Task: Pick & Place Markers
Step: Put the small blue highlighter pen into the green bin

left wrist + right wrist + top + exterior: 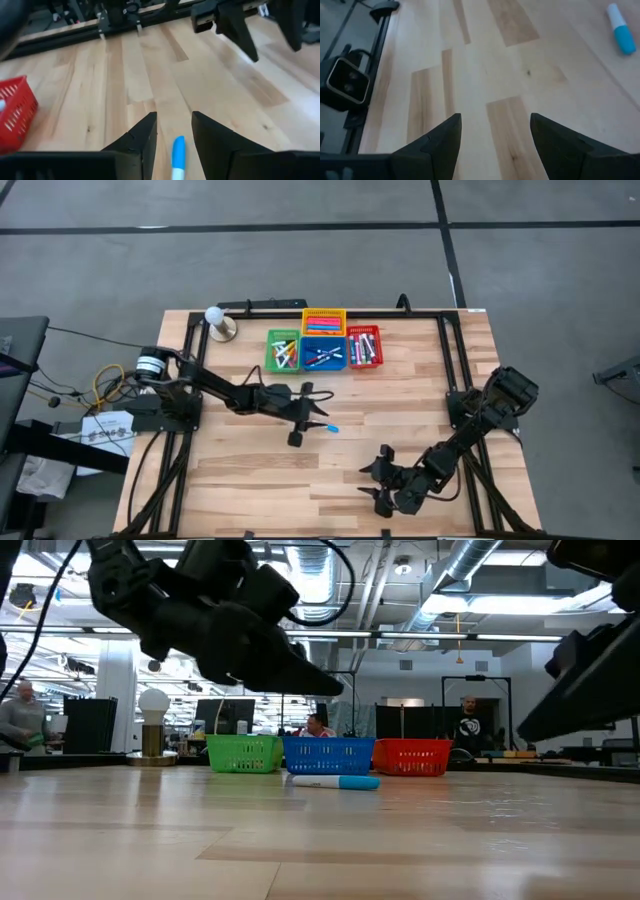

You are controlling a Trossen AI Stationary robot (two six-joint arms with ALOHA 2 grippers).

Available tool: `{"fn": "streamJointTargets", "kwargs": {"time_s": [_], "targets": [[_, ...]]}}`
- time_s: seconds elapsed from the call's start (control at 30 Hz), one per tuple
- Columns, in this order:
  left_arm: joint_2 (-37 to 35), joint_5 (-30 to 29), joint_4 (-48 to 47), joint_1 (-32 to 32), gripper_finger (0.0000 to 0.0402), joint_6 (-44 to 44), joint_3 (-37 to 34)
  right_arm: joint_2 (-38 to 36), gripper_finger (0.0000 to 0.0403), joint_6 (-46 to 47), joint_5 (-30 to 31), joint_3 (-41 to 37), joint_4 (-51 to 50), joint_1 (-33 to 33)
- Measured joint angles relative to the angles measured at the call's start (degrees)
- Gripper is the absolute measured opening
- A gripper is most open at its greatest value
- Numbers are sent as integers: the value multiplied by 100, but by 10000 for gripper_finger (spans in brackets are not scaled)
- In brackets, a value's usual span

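Observation:
One marker (326, 425), white barrel with a blue cap, lies flat on the wooden table near its middle; it also shows in the low view as marker (335, 781). My left gripper (314, 416) hovers open just above it, and the blue cap (178, 152) shows below the gap between the fingers (145, 135). More markers lie in the green (283, 351), yellow (323, 320), blue (324, 357) and red (365, 347) baskets at the far middle. My right gripper (376, 480) waits open near the front right, over bare wood.
A small lamp with a white globe (216, 320) stands left of the baskets. Black rails (445, 360) run along the table's far and side edges. People and desks show in the room behind the table in the low view. Bare wood spreads between the two grippers.

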Motion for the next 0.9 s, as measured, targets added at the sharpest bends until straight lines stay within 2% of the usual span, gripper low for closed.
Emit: {"fn": "streamJointTargets", "kwargs": {"time_s": [0.17, 0.4, 0.67, 0.9], "targets": [[142, -11, -62, 117, 122, 272, 173, -1, 226, -103, -112, 0, -4, -1], [337, 62, -779, 229, 121, 111, 144, -2, 226, -388, -266, 2, -193, -11], [912, 12, -744, 393, 121, 110, 150, -2, 226, -1006, -275, 2, -350, -235], [1123, 297, -624, 570, 121, -50, 165, -2, 226, -1576, -285, 2, -750, -505]]}}
